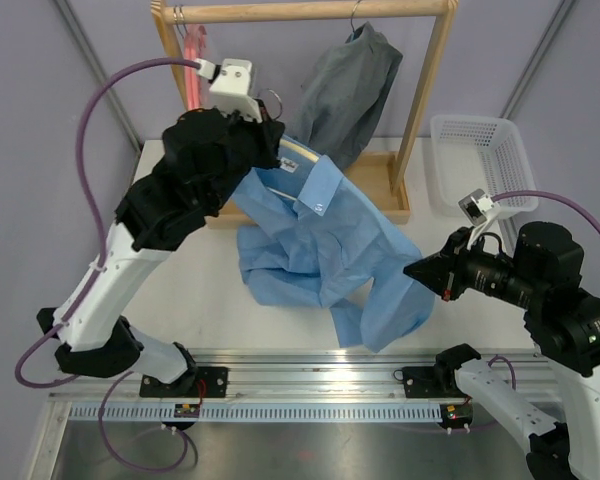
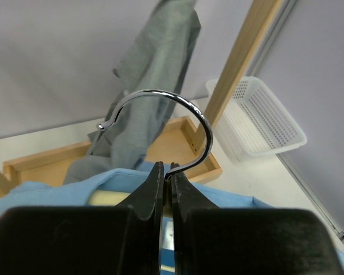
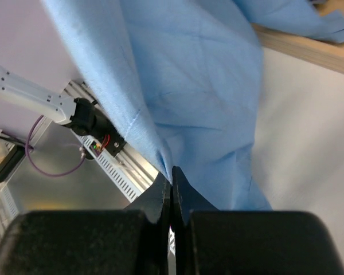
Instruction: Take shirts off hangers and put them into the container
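Left pincer (image 2: 167, 172): jaws closed hard on the stem of the metal hook (image 2: 160, 93) of the pale cream hanger (image 1: 298, 155), which is off the rail of the wooden rack (image 1: 300, 12). Risk: the wire is thin and round, so a firm tug on the cloth could twist it or slide it out of the pads. If the collar is fastened, it may catch on the hanger's shoulders and drag the hanger along rather than release. Right pincer (image 3: 172, 175): jaws shut on a small fold at the edge of the light blue shirt (image 1: 320, 240). Risk: so little cloth is held that it may slip free under load. Locations: the light blue shirt hangs directly beneath the left pincer. It drapes from the hanger onto the table (image 1: 180, 290) and spreads across to the right pincer, with its edge between those fingertips. The dark grey shirt (image 1: 350, 90) hangs on the rack beyond the left pincer and to its right, apart from it. The container (image 1: 470, 121) stands beyond the right pincer, well apart, and nothing shows inside it.
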{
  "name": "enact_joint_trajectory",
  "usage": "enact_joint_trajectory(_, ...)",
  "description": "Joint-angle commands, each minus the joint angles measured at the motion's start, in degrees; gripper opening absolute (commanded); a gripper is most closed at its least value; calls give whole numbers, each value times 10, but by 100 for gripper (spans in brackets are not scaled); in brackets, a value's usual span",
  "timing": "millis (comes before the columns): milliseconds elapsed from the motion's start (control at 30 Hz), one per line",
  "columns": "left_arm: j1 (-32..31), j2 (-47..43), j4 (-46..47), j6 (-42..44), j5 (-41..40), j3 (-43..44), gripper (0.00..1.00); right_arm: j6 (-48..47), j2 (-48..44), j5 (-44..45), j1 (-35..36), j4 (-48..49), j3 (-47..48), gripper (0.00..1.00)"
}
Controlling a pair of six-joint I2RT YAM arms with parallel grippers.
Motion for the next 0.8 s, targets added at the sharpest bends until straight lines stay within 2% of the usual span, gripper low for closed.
enact_joint_trajectory(0, 35, -90, 56, 58, -86, 40, 0, -1, -16, 67, 0, -30, 8, 0)
enact_joint_trajectory(233, 37, -160, 64, 117, -156, 33, 0, 19, -15, 151, 0, -45, -12, 0)
enact_joint_trajectory(467, 37, -227, 110, 158, -209, 2, 0, 41, -1, 232, 0, -60, -41, 0)
enact_joint_trajectory(767, 37, -278, 166, 205, -261, -40, 0, 80, 15, 409, 0, -82, -58, 0)
